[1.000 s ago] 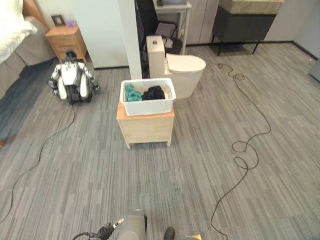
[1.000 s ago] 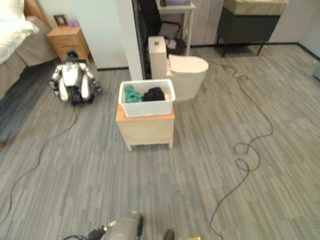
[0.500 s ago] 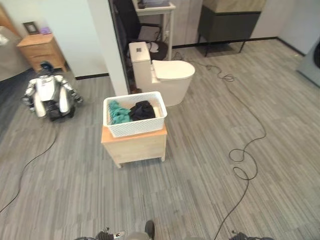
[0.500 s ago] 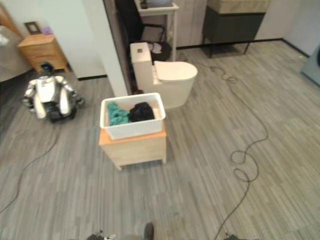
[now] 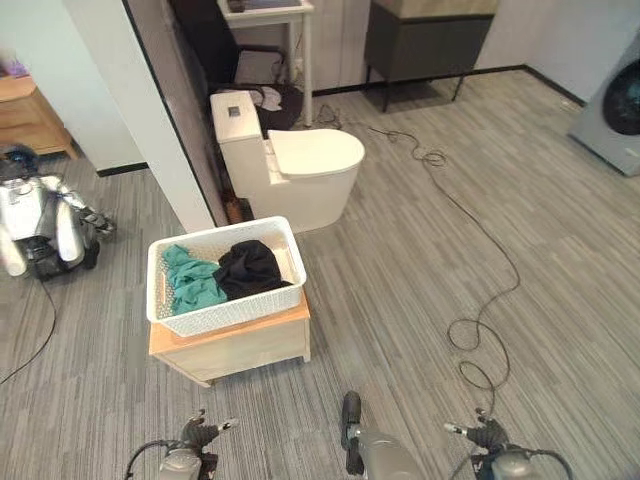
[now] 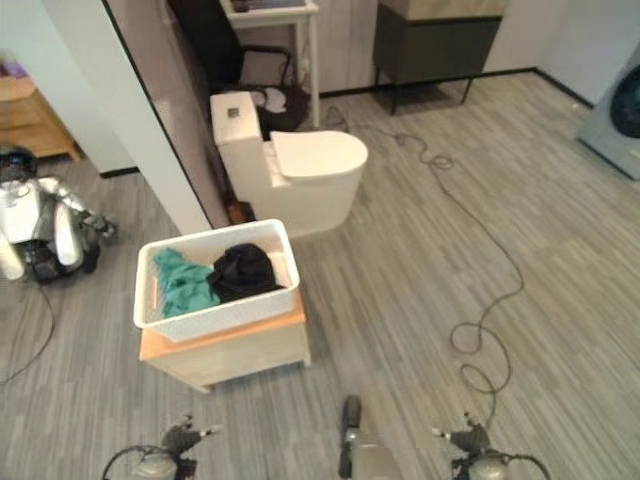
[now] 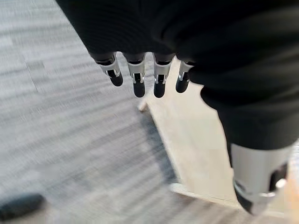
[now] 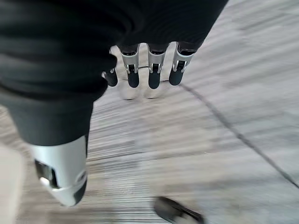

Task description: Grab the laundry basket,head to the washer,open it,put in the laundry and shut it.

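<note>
**Basket waits on its wooden stand, both hands hanging free above the floor**

The white laundry basket (image 5: 226, 276) sits on a low wooden cabinet (image 5: 236, 343), the worktop under it showing as an orange-brown edge at the front. Inside lie a teal garment (image 5: 190, 280) and a black garment (image 5: 249, 268), touching each other, teal on the robot's left.

The left hand (image 7: 154, 56) hangs over the grey plank floor (image 5: 400, 280) with its fingers (image 7: 136, 79) straight and relaxed, grasping nothing. Past those fingertips the pale side of the cabinet shows, apart from them; the thumb (image 7: 259, 179) stands well off to one side, also touching nothing. The basket is ahead of this hand, not in contact with it.

The right hand (image 8: 135, 42) is likewise released, its fingers (image 8: 153, 73) straight and pointing down at bare floor, thumb (image 8: 63, 175) held apart. A black cable (image 5: 480, 290) runs across the floor beyond these fingertips, not touched by them.

Further out from both sets of fingers, behind the basket, stands a white toilet (image 5: 290, 170) beside a white partition wall (image 5: 140, 130). A small white and black robot figure (image 5: 35, 225) sits on the floor off to the left of the left fingers. A washer (image 5: 612, 110) stands far off to the right of the right fingers, at the room's edge, its dark round door facing inward. A dark sideboard (image 5: 425, 35) and a white desk (image 5: 265, 15) stand against the far wall.
</note>
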Controlling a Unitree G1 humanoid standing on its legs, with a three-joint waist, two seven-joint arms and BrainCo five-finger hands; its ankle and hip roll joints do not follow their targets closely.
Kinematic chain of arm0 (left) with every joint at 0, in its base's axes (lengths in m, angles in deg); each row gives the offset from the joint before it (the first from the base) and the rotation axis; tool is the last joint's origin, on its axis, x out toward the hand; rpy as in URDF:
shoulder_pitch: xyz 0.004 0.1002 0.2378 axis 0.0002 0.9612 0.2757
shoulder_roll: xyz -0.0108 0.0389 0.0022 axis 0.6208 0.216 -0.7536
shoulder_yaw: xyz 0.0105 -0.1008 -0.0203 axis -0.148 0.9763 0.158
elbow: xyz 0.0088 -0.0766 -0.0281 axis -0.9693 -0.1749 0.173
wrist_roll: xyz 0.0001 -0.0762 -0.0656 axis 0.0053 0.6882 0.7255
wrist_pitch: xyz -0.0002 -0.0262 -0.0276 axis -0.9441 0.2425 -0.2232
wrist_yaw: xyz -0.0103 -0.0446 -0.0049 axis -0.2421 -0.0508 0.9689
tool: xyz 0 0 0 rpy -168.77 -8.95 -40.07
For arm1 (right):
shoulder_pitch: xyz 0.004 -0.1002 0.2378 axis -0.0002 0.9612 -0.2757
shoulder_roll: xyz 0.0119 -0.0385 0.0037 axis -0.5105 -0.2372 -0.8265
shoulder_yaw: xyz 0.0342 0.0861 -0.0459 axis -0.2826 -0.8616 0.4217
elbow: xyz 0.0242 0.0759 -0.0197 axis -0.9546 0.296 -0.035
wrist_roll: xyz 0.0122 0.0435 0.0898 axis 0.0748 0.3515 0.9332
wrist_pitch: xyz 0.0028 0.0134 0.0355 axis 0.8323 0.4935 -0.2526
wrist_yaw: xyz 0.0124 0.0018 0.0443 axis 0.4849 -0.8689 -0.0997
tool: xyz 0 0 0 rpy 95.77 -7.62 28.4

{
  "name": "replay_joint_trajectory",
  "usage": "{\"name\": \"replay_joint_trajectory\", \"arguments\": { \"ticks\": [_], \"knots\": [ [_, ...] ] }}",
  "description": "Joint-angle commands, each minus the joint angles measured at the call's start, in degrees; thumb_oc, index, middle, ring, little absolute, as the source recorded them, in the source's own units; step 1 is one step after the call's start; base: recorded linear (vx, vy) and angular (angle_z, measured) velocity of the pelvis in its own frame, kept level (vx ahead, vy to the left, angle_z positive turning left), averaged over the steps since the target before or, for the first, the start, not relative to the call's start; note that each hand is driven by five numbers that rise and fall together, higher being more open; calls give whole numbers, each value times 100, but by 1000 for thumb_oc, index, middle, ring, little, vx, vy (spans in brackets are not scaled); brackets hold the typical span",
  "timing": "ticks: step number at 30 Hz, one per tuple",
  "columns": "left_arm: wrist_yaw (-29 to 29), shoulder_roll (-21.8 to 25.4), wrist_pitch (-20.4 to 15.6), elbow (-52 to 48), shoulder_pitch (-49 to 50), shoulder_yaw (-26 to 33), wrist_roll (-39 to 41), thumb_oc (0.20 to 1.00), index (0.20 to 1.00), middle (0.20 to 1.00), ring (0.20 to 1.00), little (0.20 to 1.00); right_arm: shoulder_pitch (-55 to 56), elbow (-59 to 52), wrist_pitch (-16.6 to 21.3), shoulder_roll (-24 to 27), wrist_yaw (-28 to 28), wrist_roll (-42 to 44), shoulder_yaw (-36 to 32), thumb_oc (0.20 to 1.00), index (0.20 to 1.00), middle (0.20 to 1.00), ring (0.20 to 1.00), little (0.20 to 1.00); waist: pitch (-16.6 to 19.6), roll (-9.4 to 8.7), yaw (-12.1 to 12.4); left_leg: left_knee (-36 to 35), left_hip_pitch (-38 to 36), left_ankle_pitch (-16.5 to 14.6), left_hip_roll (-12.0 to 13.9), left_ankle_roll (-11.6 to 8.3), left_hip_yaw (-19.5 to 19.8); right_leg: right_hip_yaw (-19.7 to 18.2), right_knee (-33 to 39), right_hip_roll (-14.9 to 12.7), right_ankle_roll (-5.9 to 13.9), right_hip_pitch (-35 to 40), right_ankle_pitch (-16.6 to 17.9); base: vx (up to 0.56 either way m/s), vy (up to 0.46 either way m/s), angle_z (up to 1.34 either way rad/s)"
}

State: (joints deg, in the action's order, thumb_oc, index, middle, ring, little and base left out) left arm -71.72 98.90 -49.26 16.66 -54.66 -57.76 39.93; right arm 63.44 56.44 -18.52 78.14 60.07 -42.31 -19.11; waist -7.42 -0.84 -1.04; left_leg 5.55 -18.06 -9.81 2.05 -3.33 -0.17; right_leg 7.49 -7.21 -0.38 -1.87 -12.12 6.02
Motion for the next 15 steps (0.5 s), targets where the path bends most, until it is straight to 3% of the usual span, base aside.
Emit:
{"name": "replay_joint_trajectory", "arguments": {
  "ticks": [1,2,3,5,6,8,11,12,15],
  "knots": [
    [-291,368,-123,-182,155,156,248,1000,1000,1000,1000,1000,61,-528,373,201,-157,256,-73,1000,1000,1000,1000,1000,49,-281,24,839,1088,51,-373,66,173,-29,170,-251,866,358,-145,124,-244,13],
    [-360,358,-135,-353,171,157,316,1000,1000,1000,1000,1000,95,-789,417,221,-180,316,-77,1000,1000,1000,1000,1000,-31,-343,79,1460,1393,236,-328,7,199,-20,186,-249,792,469,-199,117,-243,11],
    [-361,359,-131,-359,174,155,316,1000,1000,1000,1000,1000,101,-797,412,221,-180,315,-80,1000,1000,1000,1000,1000,-23,-333,68,1529,1439,206,-319,3,213,-4,183,-243,789,458,-198,17,-152,4],
    [-568,318,-227,-606,135,180,506,1000,1000,1000,1000,1000,62,-1001,494,271,-315,410,-100,1000,1000,1000,1000,1000,-172,-397,158,2333,2004,503,-231,-33,359,-11,210,-177,640,602,-329,12,-141,10],
    [-756,306,-322,-951,117,114,502,1000,1000,1000,1000,1000,-10,-1205,546,331,-474,460,-126,1000,1000,1000,1000,1000,-241,-464,227,2073,2313,490,30,19,315,47,308,-193,616,740,-448,55,-101,19],
    [-930,367,-399,-1320,140,89,464,1000,1000,1000,1000,1000,-128,-1264,597,393,-571,527,-160,1000,1000,1000,1000,1000,-257,-529,312,1492,2369,421,230,12,299,93,388,-268,661,830,-497,95,3,28],
    [-1212,484,-515,-2310,463,306,502,1000,1000,1000,1000,1000,-212,-1453,629,460,-627,544,-232,1000,1000,1000,1000,1000,-287,-386,524,150,2469,1168,545,-190,555,118,424,-218,693,1011,-662,123,96,14],
    [-1237,472,-529,-2572,647,451,521,1000,1000,1000,1000,1000,-255,-1467,625,463,-607,529,-234,1000,1000,1000,1000,1000,-246,-318,567,-198,2351,1212,636,-222,577,121,388,-212,701,1045,-736,158,135,-1],
    [-1259,523,-505,-3240,1062,788,556,1000,1000,1000,1000,1000,-300,-1492,552,453,-537,501,-288,1000,1000,1000,1000,1000,-149,-213,675,-305,2231,1206,551,-271,584,166,331,-325,743,1200,-793,143,130,-17]
  ]
}}
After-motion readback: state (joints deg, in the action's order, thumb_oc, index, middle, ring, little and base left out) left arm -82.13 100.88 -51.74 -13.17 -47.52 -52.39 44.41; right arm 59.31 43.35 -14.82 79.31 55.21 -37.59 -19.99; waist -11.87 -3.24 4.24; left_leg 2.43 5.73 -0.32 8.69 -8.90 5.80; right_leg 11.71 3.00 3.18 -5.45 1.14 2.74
